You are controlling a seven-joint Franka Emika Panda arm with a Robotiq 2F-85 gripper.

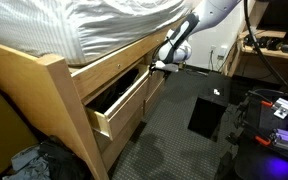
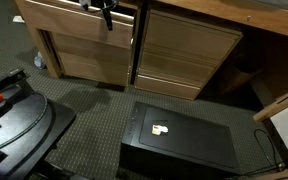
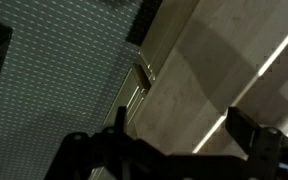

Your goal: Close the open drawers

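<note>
Pine drawer pulled well out beneath bed, dark inside, hand near its far end, fingers spread apart.

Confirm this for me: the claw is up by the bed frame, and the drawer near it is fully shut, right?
No, the drawer is open: an exterior view shows it pulled out of the bed frame. The claw is up by the frame, as said.

Drawers are light pine, bedding striped white, carpet dark grey.
</note>
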